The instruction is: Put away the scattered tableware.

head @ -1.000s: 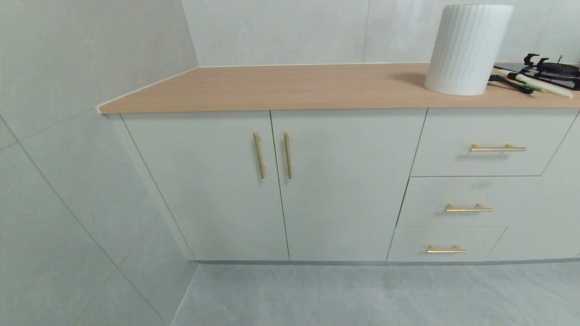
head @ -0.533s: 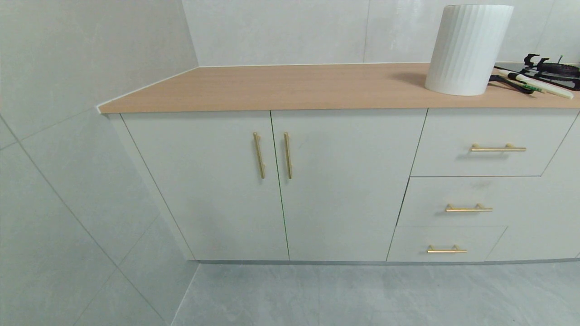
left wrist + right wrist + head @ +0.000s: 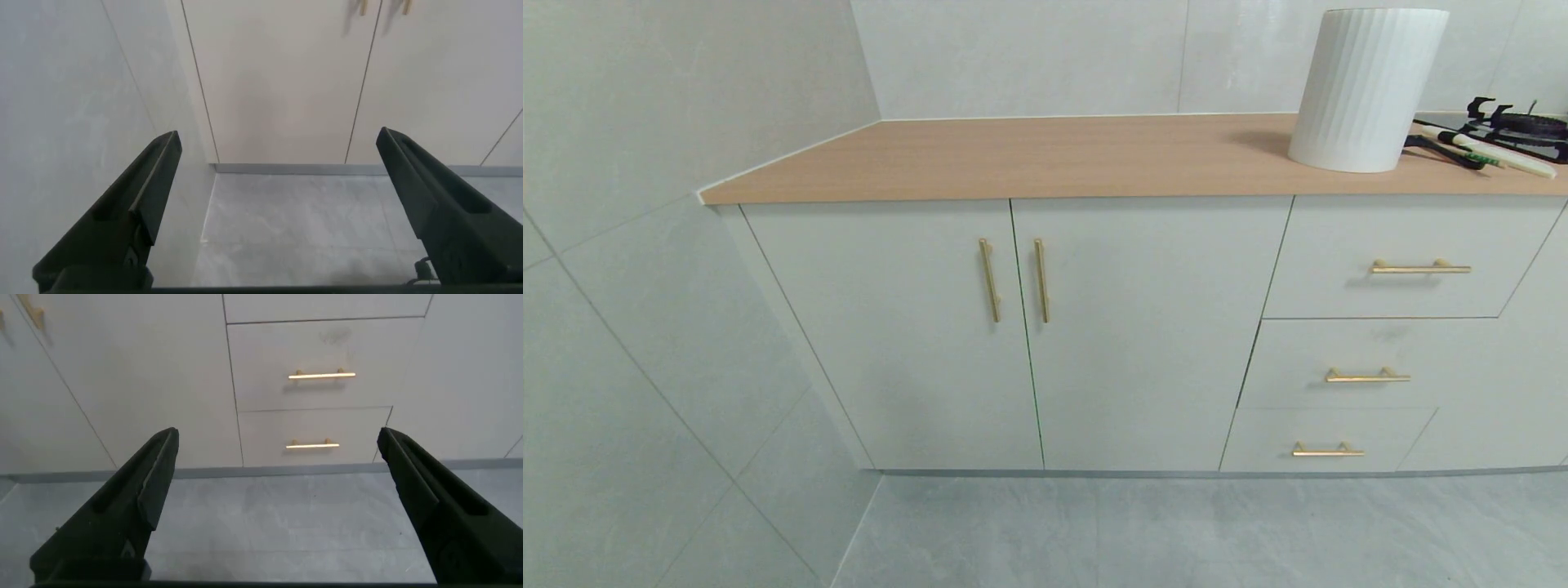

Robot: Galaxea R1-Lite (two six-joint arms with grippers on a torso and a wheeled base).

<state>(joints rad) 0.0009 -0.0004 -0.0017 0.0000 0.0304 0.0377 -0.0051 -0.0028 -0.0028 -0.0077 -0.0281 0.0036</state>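
A white ribbed cylindrical holder (image 3: 1368,88) stands on the wooden countertop (image 3: 1029,157) at the right. Beside it lie scattered utensils: a black-handled one (image 3: 1444,151) and a cream one with a green band (image 3: 1490,153). My left gripper (image 3: 278,139) is open and empty, low over the grey floor, facing the double cabinet doors. My right gripper (image 3: 278,437) is open and empty too, facing the lower drawers (image 3: 315,363).
A black stove grate (image 3: 1519,124) sits at the counter's far right edge. Below the counter are two doors with gold handles (image 3: 1015,279) and three drawers (image 3: 1413,260). A tiled wall (image 3: 645,286) closes the left side. Grey floor (image 3: 1176,531) lies in front.
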